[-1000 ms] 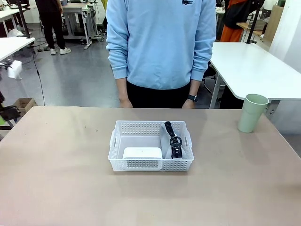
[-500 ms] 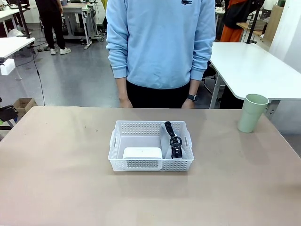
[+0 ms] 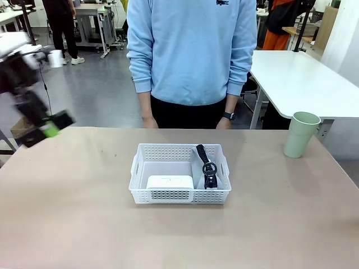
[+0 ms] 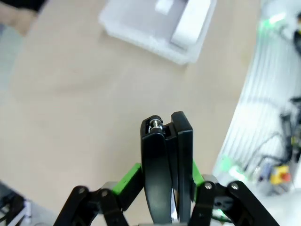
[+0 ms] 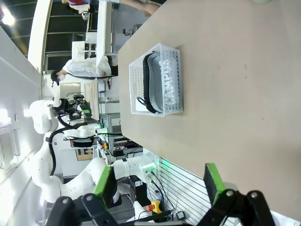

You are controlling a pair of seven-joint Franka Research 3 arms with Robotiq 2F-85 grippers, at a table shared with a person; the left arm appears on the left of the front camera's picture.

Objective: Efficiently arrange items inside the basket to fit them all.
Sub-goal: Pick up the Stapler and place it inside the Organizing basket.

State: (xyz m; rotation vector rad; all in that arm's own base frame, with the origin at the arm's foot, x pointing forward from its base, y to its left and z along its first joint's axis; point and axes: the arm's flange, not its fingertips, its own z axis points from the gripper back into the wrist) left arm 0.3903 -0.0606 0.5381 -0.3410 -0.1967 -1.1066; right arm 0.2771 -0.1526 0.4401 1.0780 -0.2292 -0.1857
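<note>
The white perforated basket (image 3: 140, 171) sits mid-table. Inside it a small white box (image 3: 170, 181) lies at the front left, and a grey pouch (image 3: 197, 168) with black trim and a ring pull stands along the right side. The pale green cup (image 3: 301, 134) stands on the table at the far right. My left gripper (image 3: 50, 129), blurred, hangs over the table's far left edge, well away from the basket. In the left wrist view it (image 4: 164, 175) is shut on the black stapler (image 4: 162, 141), with the basket (image 4: 141, 35) far ahead. My right gripper (image 5: 160, 183) stands open, off the table's side; the basket (image 5: 171, 82) is distant.
A person in a light blue sweatshirt stands at the far edge, both hands (image 3: 148, 122) hanging just behind the table. Bare tabletop (image 3: 84, 224) surrounds the basket on all sides. Another white table (image 3: 297, 78) stands behind the cup.
My left arm has swung into the front view from the left, carrying the stapler. The basket, its contents, the cup and the person have stayed put.
</note>
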